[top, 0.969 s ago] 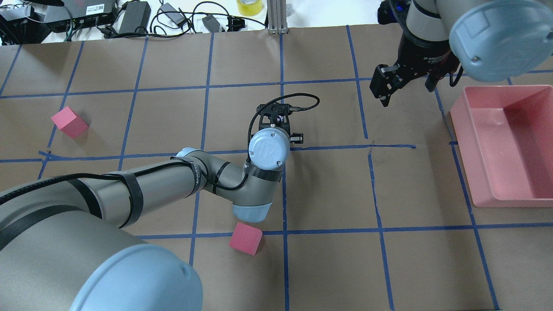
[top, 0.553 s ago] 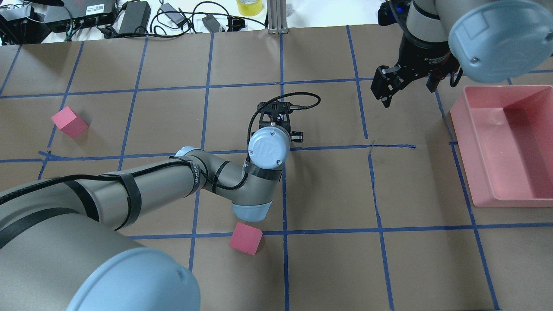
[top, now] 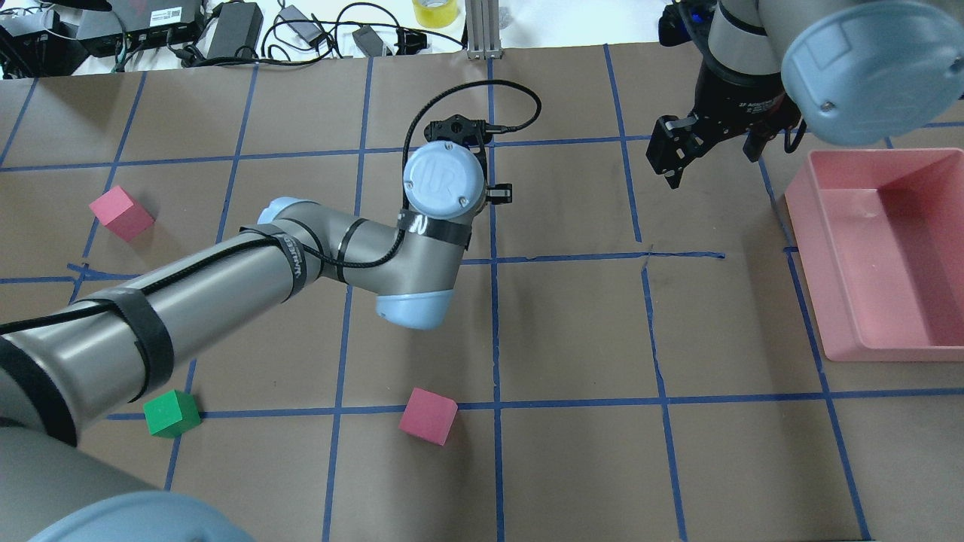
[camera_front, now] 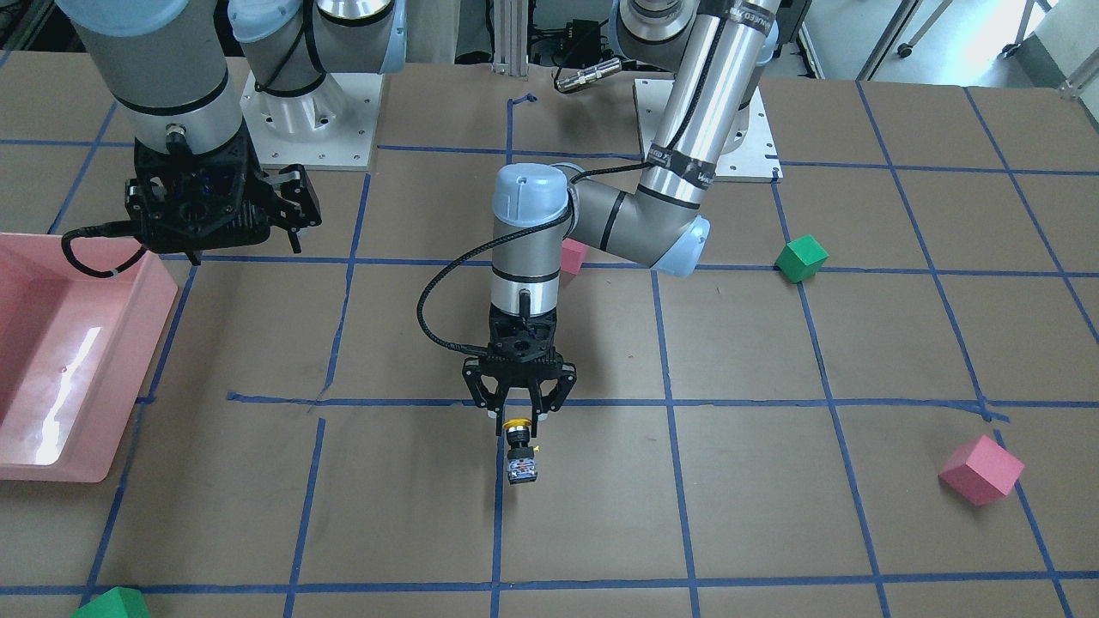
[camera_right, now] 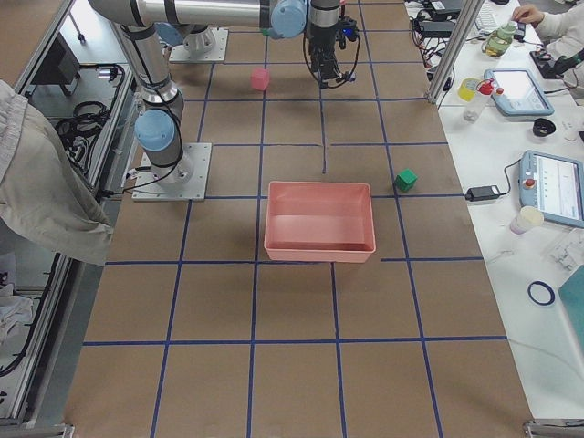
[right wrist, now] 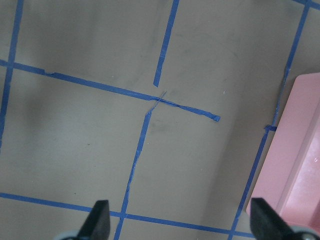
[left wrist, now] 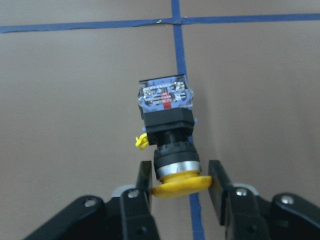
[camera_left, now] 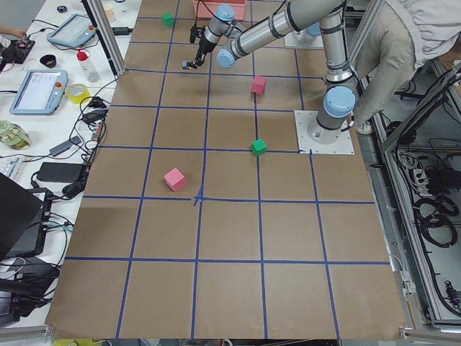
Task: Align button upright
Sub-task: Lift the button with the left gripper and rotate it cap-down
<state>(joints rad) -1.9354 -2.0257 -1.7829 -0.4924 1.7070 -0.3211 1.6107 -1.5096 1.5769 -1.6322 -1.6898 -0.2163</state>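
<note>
The button [camera_front: 519,448] has a round yellow cap, a black body and a silvery terminal base. In the front view it hangs below my left gripper [camera_front: 518,419], cap up and base down, over a blue tape line. In the left wrist view the gripper [left wrist: 180,176] is shut on the yellow cap of the button [left wrist: 167,120], with a finger [left wrist: 144,179] on each side. I cannot tell whether the base touches the table. In the overhead view the wrist hides both. My right gripper [top: 708,150] is open and empty near the pink tray, its fingers wide apart in the right wrist view [right wrist: 182,225].
A pink tray [top: 828,301] stands at the right. Two pink cubes [top: 120,213] [top: 428,415] and a green cube [top: 172,413] lie on the brown paper. Another green cube [camera_front: 112,603] lies at the far edge. Cables and power bricks [top: 233,30] line the far edge.
My left arm has swung away from the robot's base toward the far side and looks higher. The green cube that it covered now shows. The right arm has hardly moved.
</note>
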